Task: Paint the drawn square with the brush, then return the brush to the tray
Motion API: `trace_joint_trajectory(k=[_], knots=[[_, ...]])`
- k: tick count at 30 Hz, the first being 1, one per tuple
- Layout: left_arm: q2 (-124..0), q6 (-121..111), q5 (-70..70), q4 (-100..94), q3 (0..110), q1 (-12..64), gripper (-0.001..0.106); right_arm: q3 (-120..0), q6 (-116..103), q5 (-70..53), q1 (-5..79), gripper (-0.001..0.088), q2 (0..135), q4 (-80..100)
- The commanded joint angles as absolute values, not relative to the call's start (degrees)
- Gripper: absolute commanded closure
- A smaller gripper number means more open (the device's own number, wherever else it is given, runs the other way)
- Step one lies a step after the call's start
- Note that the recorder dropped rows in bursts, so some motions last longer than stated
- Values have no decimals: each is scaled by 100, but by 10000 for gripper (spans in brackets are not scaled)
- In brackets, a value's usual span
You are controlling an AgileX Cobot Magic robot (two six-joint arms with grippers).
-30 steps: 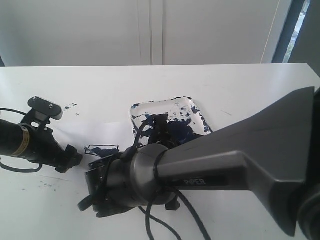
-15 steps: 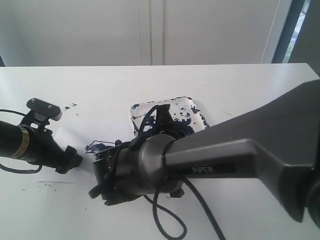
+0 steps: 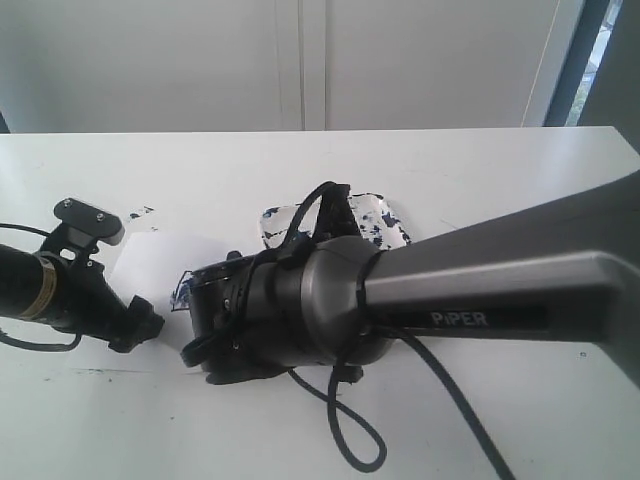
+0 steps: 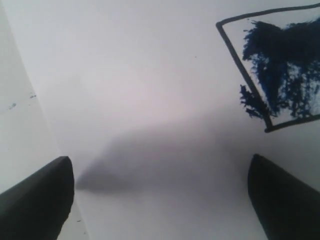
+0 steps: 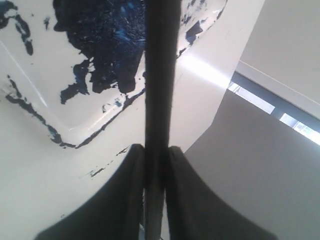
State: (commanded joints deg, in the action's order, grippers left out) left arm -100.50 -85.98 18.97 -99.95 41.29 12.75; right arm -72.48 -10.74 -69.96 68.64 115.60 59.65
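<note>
Right wrist view: right fingers (image 5: pixel 120 200) tight on brush (image 5: pixel 160 75), seemingly higher above tray (image 5: pixel 35 80) now; left fingers (image 4: pixel 35 200) apart

Left claw (image 4: pixel 160 165) wide open, pointing down; right claw (image 5: pixel 156 150) clamped on brush (image 5: pixel 161 75), arm reaching across

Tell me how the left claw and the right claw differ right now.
The left claw is open and empty; the right claw is shut on the brush. The left claw faces the paper near the drawn square; the right claw faces the tray. Both are dark.
</note>
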Motion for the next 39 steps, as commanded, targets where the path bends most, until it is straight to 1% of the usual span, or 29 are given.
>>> trace_joint_trajectory(k=[6, 18, 22, 27, 32, 39], knots=[[-9889, -8434, 1350, -9995, 4120, 1275, 111, -7248, -1074, -6996, 7025, 868, 11723, 6003], [-9867, -8257, 1269, -9995, 3958, 1275, 111, -7248, -1074, -6996, 7156, 868, 12023, 6038], [-9867, -8231, 1241, -9995, 3932, 1275, 111, -7282, -1074, -6996, 7238, 868, 12023, 6301], [-9867, -8231, 1346, -9995, 3932, 1275, 111, -7646, -1074, -6996, 7246, 868, 12047, 6322], [-9867, -8252, 1416, -9995, 3932, 1275, 111, -8010, -1055, -6996, 7164, 868, 12495, 6318], [-9867, -8252, 1416, -9995, 3932, 1275, 111, -8068, -1001, -6996, 7009, 868, 12650, 6129]])
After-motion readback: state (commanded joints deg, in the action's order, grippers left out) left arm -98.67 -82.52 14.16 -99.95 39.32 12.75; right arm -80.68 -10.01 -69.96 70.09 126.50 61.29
